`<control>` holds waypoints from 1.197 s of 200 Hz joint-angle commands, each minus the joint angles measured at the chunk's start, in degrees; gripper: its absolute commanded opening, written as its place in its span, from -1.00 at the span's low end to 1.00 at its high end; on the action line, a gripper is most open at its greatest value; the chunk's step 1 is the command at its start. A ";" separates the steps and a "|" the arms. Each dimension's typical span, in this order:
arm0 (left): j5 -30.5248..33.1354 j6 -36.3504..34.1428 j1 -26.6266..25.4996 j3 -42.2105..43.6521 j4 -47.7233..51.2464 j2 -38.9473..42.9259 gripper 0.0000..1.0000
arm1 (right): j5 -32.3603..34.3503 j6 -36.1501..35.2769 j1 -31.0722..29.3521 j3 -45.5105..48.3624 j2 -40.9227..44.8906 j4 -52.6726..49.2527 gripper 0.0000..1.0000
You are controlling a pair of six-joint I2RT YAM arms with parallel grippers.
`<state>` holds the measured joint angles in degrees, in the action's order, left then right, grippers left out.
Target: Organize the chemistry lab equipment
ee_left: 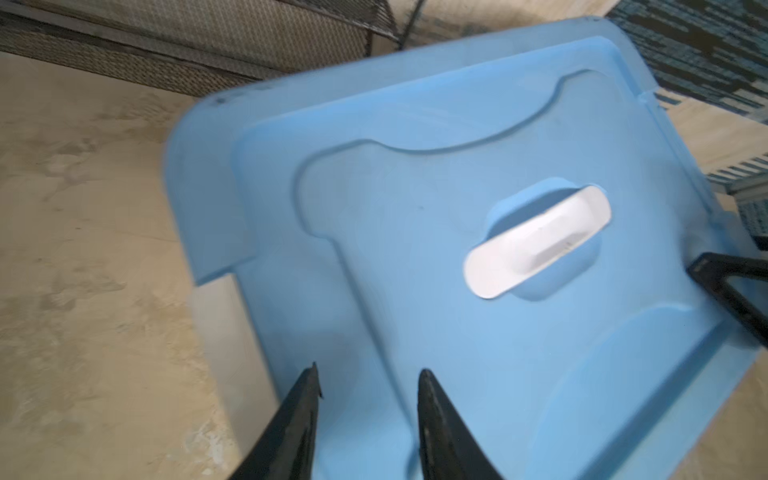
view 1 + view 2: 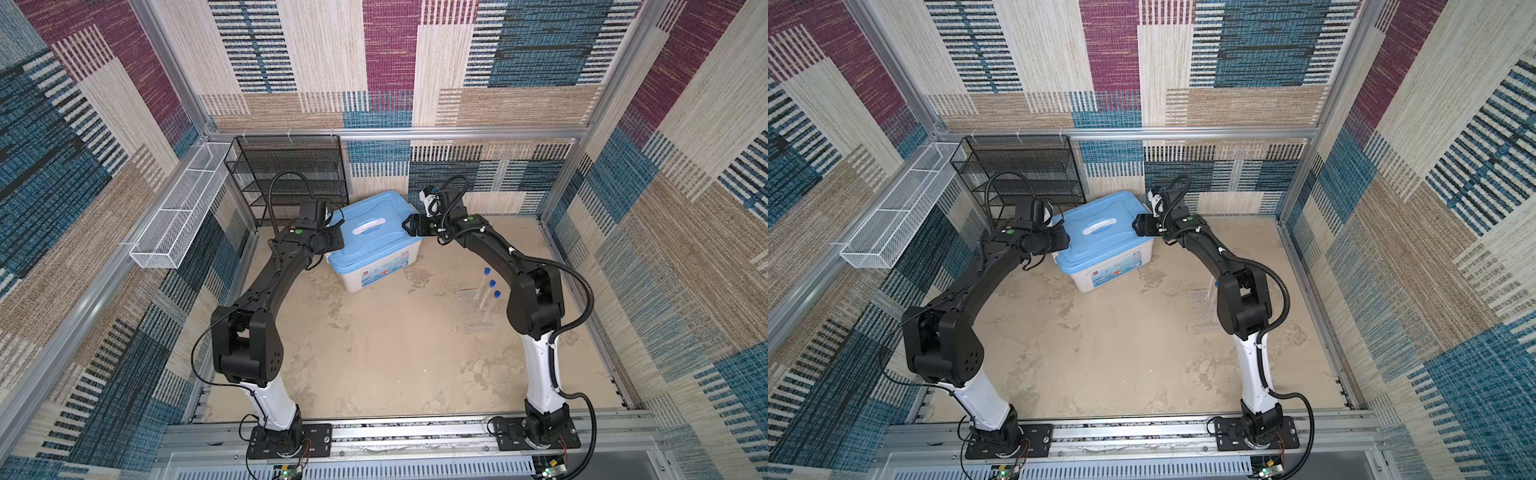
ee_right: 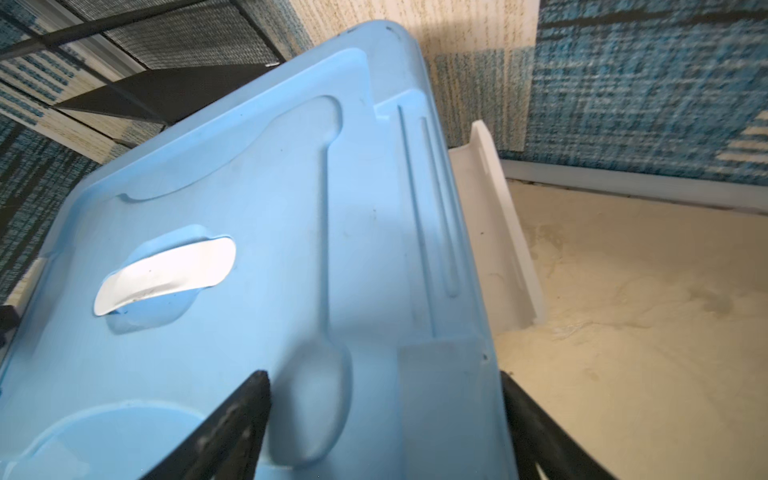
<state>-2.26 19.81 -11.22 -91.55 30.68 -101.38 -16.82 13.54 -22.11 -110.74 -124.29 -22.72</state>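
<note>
A: Over the blue lid point(image 1: 415, 166): L fingers point(image 1: 297, 415) part-open, empty; R fingers point(image 3: 241, 415) wide apart, straddling its edge, nothing held.
B: Task stuff?
A: Three blue-capped tubes point(image 2: 487, 296) stand in clear rack, well apart from both fingers, nearer R.

Smooth matt plastic lid point(image 1: 415, 216), black metal mesh shelf point(image 2: 291, 174), clear tubes point(image 2: 492, 284), rough tabletop point(image 2: 374, 353).

Legible text: none | item: printed sticker point(image 2: 386, 268) on white front wall of blue-lidded storage bin point(image 2: 357, 284) | place: lower than, and between, fingers of left gripper point(image 1: 368, 370) and right gripper point(image 3: 382, 374) | lettering too small to read
</note>
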 commanded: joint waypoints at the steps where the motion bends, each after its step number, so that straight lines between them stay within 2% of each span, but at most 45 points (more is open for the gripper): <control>1: -2.28 0.57 -0.28 -0.83 0.16 -1.49 -0.17 | -1.86 1.73 -1.51 6.41 3.08 -1.67 0.64; 49: -2.51 1.07 -0.20 2.51 -1.17 1.79 -0.15 | -0.56 7.73 -3.81 15.44 13.34 -1.26 0.65; 77: -1.45 0.23 -0.20 1.75 0.23 3.29 -0.13 | -4.12 9.49 -3.35 21.02 18.15 4.52 0.68; 92: -2.13 0.35 -0.20 1.70 0.78 3.93 -0.12 | -5.43 10.76 -2.47 22.82 19.40 7.12 0.75; 109: -3.72 0.62 -0.38 2.58 0.85 5.20 -0.09 | -0.89 10.64 -1.30 22.04 20.26 5.61 0.95; 121: -3.65 0.41 -0.55 3.63 0.79 6.15 -0.08 | -2.73 11.48 0.61 22.85 21.04 6.99 0.99; 143: -3.41 0.14 -0.64 5.14 0.55 6.80 -0.08 | -6.69 11.91 1.63 23.47 20.49 9.37 0.99; 171: -4.94 0.44 -0.73 5.84 0.29 5.78 -0.08 | -13.53 12.39 1.73 21.03 15.36 11.44 0.99; 205: -4.55 -0.25 -0.73 6.47 0.72 4.46 -0.10 | -13.37 12.78 1.72 16.02 10.28 9.77 0.99; 239: -4.22 0.23 -0.64 8.40 -0.86 4.82 -0.13 | -10.83 12.01 1.72 17.51 12.49 10.18 0.99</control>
<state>-6.35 19.81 -11.99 -84.12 27.92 -96.33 -28.71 25.50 -20.29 -93.84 -113.19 -12.49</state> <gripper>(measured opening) 0.437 0.993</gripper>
